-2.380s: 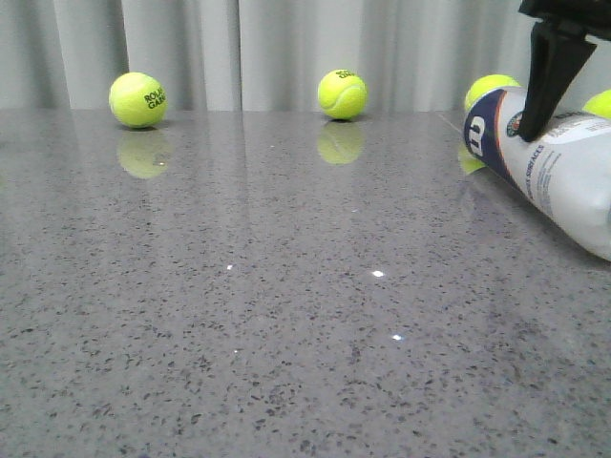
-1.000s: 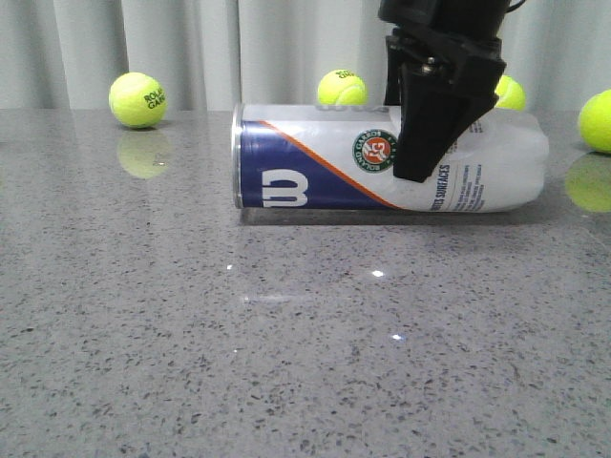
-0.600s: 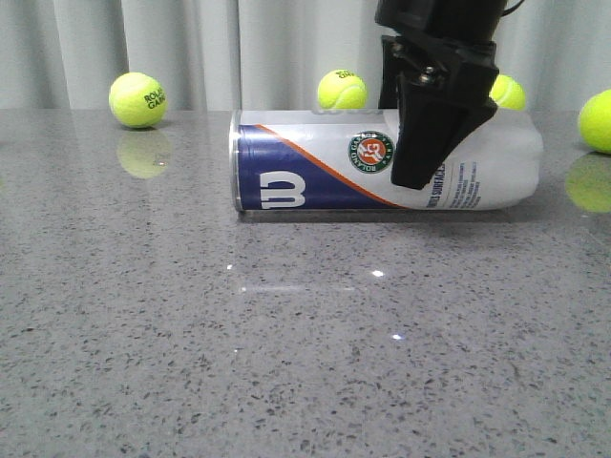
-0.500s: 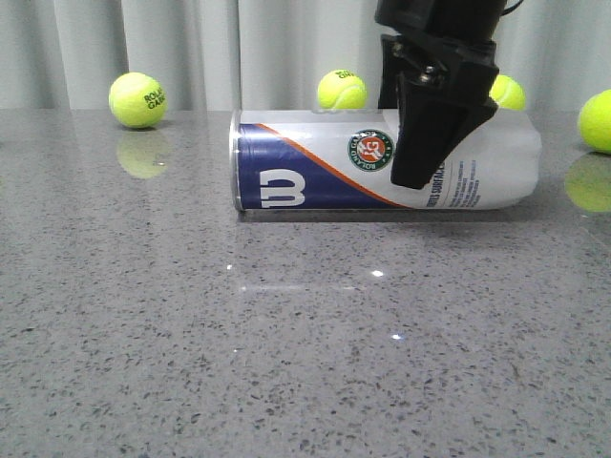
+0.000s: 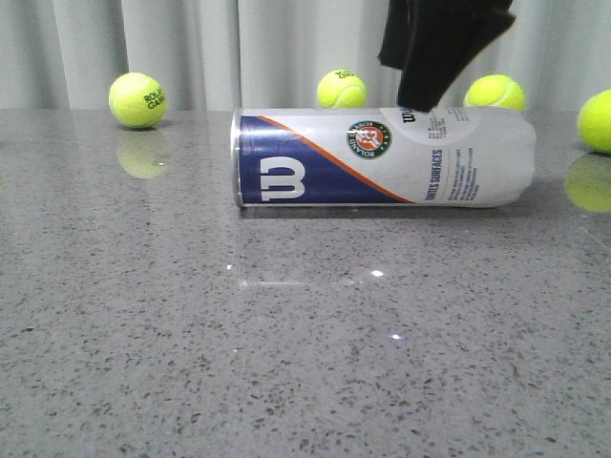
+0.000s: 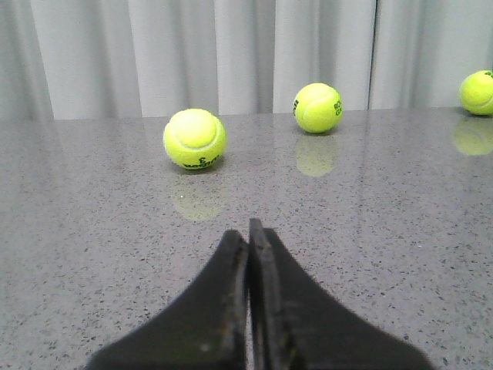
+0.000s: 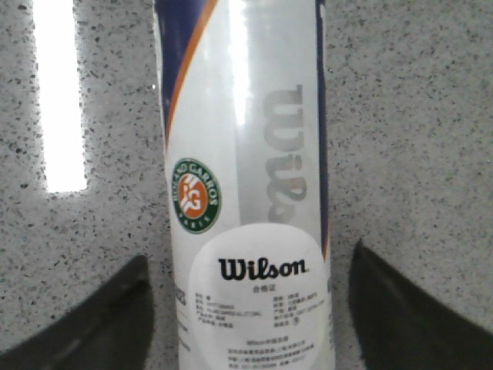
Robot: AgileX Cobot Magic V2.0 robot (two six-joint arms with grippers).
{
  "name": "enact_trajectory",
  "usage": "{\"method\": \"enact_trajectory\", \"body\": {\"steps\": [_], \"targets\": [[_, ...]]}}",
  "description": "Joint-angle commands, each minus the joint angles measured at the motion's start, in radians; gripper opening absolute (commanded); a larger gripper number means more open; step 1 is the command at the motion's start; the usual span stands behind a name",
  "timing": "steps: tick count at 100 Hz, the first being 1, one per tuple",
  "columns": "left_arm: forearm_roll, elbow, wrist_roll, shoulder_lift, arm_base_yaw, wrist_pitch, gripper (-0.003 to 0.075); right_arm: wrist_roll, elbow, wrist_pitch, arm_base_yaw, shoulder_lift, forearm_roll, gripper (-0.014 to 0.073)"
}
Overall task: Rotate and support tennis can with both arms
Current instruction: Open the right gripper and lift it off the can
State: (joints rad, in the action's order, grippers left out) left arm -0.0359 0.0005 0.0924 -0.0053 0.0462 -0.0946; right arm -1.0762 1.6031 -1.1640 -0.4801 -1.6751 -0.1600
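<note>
The tennis can (image 5: 382, 157) lies on its side across the middle of the grey table (image 5: 286, 363), silver rim to the left and the white "W" facing the front view. My right gripper (image 5: 425, 91) hangs open just above the can's right half, clear of it. In the right wrist view the can (image 7: 246, 193) runs between the two spread fingers of that gripper (image 7: 248, 258), with table showing on both sides. My left gripper (image 6: 249, 227) is shut on nothing, low over the table, and is not in the front view.
Several loose tennis balls rest along the back of the table by the curtain: far left (image 5: 138, 99), behind the can (image 5: 342, 93), right (image 5: 495, 93) and at the right edge (image 5: 597, 119). Three balls (image 6: 195, 138) (image 6: 317, 107) lie ahead of the left gripper.
The right gripper brought the can from the far right to the middle, let go of it and rose above it. The can rolled slightly, its emblem now higher.
</note>
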Motion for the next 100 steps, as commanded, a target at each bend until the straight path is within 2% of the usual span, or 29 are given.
{"method": "enact_trajectory", "body": {"steps": [1, 8, 17, 37, 60, 77, 89, 100], "targets": [[-0.009, 0.045, -0.001, -0.031, 0.002, 0.076, -0.0019, -0.003, 0.033, 0.01, 0.0, 0.071, -0.004, 0.0274], [-0.009, 0.045, -0.001, -0.031, 0.002, 0.076, -0.0019, -0.003, 0.033, 0.01, 0.0, 0.083, -0.004, 0.0093], [-0.009, 0.045, -0.001, -0.031, 0.002, 0.076, -0.0019, -0.003, 0.033, -0.003, 0.0, 0.094, -0.004, -0.0074], [-0.009, 0.045, -0.001, -0.031, 0.002, 0.076, -0.0019, 0.033, 0.033, -0.033, 0.0, 0.112, -0.009, -0.006], [-0.009, 0.045, -0.001, -0.031, 0.002, 0.076, -0.0019, 0.452, 0.022, 0.02, 0.001, 0.151, -0.01, -0.006], [-0.009, 0.045, -0.001, -0.031, 0.002, 0.078, -0.0019, 0.82, -0.057, 0.149, 0.001, 0.223, -0.01, -0.006], [-0.009, 0.045, -0.001, -0.031, 0.002, 0.078, -0.0019, 0.97, -0.171, 0.287, 0.001, 0.299, -0.01, -0.006], [-0.009, 0.045, -0.001, -0.031, 0.002, 0.078, -0.0019, 1.027, -0.29, 0.392, 0.001, 0.377, -0.01, -0.006]]}}
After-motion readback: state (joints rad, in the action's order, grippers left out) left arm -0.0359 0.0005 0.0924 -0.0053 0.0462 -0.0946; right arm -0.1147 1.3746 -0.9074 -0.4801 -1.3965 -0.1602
